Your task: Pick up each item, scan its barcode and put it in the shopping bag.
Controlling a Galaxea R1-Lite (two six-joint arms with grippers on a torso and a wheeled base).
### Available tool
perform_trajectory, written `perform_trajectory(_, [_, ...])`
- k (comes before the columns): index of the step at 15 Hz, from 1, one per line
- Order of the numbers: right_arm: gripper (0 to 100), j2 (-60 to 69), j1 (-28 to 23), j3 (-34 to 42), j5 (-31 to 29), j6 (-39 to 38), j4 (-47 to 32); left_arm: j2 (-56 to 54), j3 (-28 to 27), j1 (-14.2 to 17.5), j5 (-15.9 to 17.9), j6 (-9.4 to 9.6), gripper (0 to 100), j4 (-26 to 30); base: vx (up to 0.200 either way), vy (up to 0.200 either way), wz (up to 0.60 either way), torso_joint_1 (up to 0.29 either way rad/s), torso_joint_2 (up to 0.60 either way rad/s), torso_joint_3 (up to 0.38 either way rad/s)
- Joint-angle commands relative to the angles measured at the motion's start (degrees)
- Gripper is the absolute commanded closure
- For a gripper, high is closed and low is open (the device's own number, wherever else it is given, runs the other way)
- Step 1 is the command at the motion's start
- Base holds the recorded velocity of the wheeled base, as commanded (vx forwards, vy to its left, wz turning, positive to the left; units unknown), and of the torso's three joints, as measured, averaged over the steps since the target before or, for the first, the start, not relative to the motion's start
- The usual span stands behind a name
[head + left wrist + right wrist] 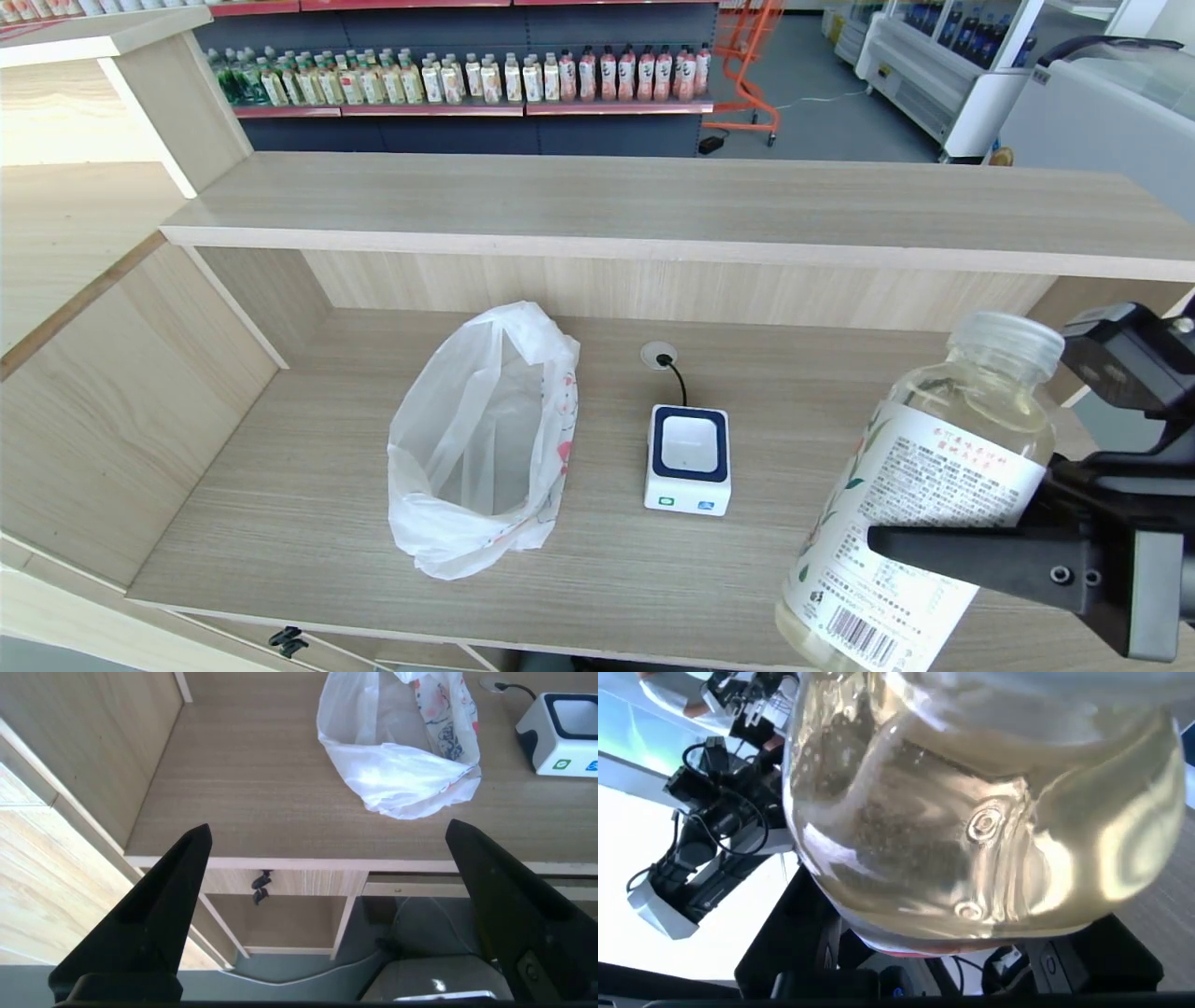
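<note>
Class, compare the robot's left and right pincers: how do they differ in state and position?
The left pincer is open and empty; the right pincer is shut on a bottle. The left pincer faces the counter's near edge; the right pincer is right of the scanner. Both are black.

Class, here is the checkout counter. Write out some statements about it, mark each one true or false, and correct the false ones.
1. The right gripper holds a bottle of pale liquid. True.
2. The bottle already lies in the shopping bag. False: it is held in the air, on the far side of the scanner from the bag, which looks empty.
3. The scanner stands on the counter to the right of the shopping bag. True.
4. The left gripper is shut on the bag. False: it is open and empty, by the counter's front edge.
</note>
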State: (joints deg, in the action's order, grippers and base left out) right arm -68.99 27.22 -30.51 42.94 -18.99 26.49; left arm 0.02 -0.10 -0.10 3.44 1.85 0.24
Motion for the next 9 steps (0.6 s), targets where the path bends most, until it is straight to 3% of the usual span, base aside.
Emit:
perform_trajectory(1, [100, 0.0, 0.0, 0.1, 0.1, 0.0, 0.1, 0.1, 0.1, 0.0, 0.0, -0.01, 0, 0.0, 0.000, 0.000, 0.00, 0.000, 0.00, 0.000])
perform_trajectory(9, [100, -0.5, 1.2, -0.1, -0.1, 0.2, 0.1, 0.1, 0.0, 0.0, 0.0, -0.01, 0, 0.0, 0.000, 0.000, 0.00, 0.000, 0.00, 0.000])
